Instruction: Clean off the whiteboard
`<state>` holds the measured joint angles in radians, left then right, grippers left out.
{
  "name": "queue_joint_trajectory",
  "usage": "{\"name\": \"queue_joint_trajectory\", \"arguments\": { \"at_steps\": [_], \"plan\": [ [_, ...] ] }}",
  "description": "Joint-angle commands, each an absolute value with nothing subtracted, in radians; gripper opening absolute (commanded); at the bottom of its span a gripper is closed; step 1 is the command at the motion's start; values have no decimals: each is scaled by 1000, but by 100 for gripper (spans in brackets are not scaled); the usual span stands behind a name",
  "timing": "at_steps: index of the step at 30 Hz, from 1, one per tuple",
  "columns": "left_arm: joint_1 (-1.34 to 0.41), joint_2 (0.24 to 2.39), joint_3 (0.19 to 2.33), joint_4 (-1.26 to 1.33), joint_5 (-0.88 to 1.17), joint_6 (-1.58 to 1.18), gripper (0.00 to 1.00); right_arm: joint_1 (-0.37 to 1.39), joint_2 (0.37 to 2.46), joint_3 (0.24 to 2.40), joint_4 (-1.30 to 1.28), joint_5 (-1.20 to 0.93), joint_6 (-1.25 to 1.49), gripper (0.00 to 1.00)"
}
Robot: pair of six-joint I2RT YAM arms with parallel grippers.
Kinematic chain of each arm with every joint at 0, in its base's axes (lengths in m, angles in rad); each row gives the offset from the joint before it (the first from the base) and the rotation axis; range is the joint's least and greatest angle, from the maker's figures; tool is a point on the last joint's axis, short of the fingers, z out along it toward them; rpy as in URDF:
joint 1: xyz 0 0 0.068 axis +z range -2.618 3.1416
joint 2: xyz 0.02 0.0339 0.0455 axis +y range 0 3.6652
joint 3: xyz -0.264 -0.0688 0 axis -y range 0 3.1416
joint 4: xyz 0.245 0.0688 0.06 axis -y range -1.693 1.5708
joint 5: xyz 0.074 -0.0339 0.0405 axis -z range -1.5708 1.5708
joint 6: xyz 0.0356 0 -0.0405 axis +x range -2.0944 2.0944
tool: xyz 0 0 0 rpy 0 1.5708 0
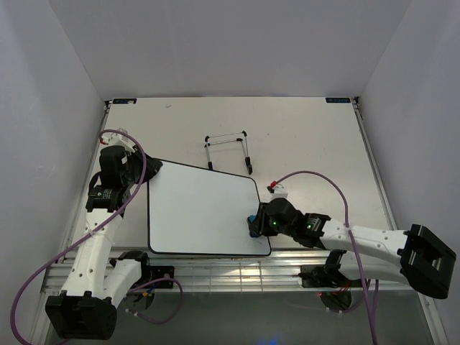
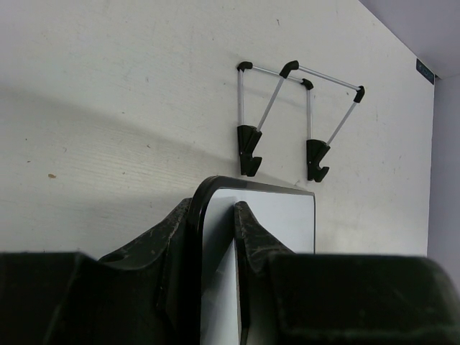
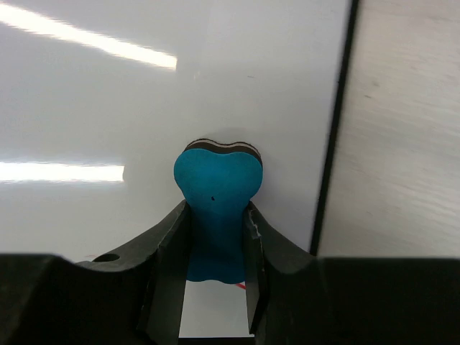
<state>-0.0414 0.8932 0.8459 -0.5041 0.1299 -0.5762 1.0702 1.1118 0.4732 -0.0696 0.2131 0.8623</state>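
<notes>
Whiteboard gleams glossy white inside thin black rim.

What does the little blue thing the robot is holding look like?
The eraser is bright blue and bone-shaped, with a rounded two-lobed end and a narrow waist. It looks like smooth foam or plastic, with a dark pad layer on the side facing the whiteboard. The right gripper is shut on its waist. The eraser is close to the board's right rim, by the near corner.
</notes>
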Motion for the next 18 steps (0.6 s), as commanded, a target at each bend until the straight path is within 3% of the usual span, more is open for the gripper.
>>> {"name": "queue_joint_trajectory", "arguments": {
  "at_steps": [1,4,9,18],
  "plan": [
    [-48,879,842,-543,17,-491,0,1068,1091,322,-245,296,942,8],
    [-48,877,842,-540,21,-492,0,1068,1032,291,-242,288,945,8],
    [-48,884,845,-537,26,-494,0,1098,1040,445,-155,236,884,8],
    [-49,877,850,-549,18,-492,0,1248,1262,802,-34,178,825,8]
  ]
}}
